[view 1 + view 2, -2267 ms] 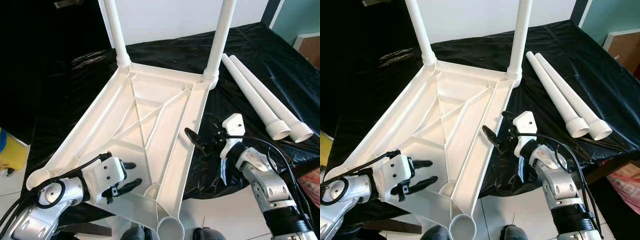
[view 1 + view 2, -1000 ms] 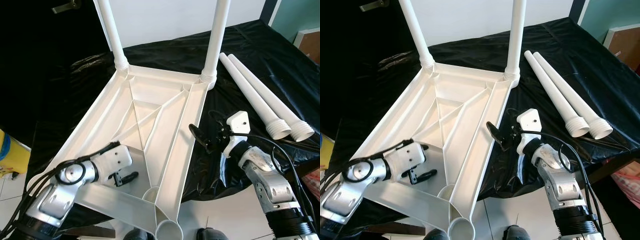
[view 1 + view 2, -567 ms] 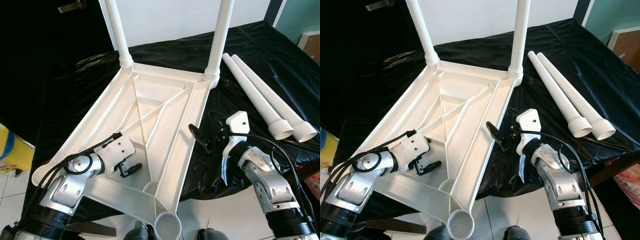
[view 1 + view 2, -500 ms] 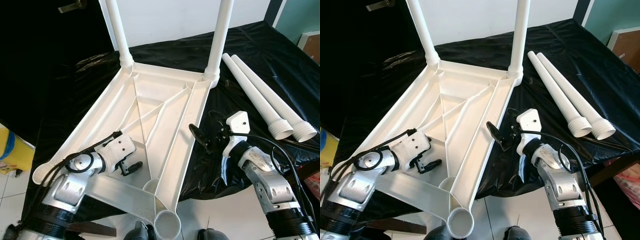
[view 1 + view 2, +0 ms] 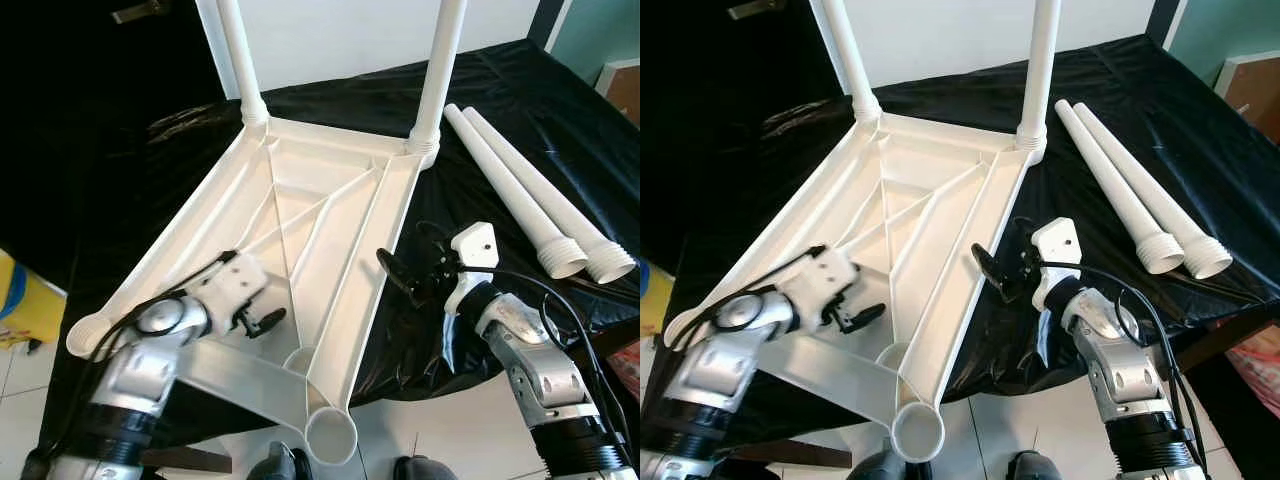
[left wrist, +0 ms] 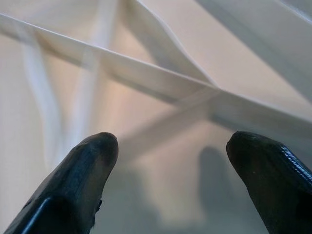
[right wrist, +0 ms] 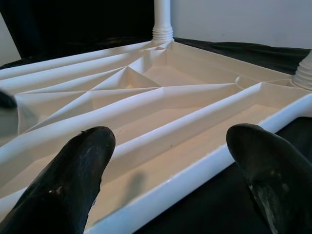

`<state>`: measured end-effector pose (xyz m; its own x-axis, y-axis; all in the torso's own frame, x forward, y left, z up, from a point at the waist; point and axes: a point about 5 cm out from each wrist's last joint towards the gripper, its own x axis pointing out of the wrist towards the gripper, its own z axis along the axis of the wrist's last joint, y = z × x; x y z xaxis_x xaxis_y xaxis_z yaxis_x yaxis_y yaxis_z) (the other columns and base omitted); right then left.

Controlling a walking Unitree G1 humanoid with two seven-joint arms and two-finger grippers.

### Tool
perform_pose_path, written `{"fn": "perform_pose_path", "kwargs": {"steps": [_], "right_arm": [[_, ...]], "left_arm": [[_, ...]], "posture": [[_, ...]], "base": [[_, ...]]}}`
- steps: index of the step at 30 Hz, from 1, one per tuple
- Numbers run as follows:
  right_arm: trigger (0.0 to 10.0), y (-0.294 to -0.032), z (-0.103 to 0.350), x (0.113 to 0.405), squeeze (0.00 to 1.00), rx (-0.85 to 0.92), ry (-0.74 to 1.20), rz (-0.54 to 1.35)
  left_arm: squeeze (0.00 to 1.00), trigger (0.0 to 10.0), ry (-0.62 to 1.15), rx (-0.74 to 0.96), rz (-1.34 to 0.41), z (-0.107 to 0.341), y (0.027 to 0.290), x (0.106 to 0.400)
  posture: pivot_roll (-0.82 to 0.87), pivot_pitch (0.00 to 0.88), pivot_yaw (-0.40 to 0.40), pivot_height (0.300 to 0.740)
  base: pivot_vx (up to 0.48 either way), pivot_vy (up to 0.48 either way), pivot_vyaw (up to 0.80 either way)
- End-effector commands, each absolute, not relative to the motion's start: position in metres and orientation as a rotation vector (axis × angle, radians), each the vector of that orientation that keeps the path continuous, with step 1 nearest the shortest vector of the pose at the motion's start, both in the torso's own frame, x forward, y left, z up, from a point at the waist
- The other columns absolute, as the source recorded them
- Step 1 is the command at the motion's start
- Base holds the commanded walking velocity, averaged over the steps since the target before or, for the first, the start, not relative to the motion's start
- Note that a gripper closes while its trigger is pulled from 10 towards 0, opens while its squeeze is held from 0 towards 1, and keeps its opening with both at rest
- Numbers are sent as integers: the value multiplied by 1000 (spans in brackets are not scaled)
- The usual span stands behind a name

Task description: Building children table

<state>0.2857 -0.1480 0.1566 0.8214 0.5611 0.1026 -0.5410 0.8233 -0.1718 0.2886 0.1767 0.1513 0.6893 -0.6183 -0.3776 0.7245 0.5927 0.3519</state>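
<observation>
The left claw (image 5: 262, 322) is spread wide inside the upturned white ribbed plastic tabletop (image 5: 330, 190), the right claw (image 5: 400, 282) held wide beside its edge

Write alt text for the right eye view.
An upturned white tabletop with two legs fitted lies on a black sheet. The open left pincer reaches inside it, the open right pincer beside its edge; two loose legs lie right.

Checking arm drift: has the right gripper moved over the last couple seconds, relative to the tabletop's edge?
Barely. The right gripper hangs open in almost the same spot beside the upturned tabletop's right edge, above the black sheet; the tabletop itself shifted slightly.
</observation>
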Motion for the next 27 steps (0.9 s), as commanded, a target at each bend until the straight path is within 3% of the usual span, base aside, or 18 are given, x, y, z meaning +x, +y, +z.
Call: {"fn": "perform_pose_path", "kwargs": {"steps": [1,11,27], "right_arm": [[10000,-146,154,284,0,-140,-141,597],[10000,-143,156,288,0,-136,-144,609],[10000,-148,157,282,0,-120,-147,575]], "left_arm": [[0,10000,133,495,-579,165,192,295],[0,10000,120,503,-580,171,194,305],[0,10000,187,751,-703,149,182,314]], "posture": [[-36,121,80,740],[-22,129,69,740],[-52,153,98,740]], "base": [[0,0,0],[0,0,0],[0,0,0]]}}
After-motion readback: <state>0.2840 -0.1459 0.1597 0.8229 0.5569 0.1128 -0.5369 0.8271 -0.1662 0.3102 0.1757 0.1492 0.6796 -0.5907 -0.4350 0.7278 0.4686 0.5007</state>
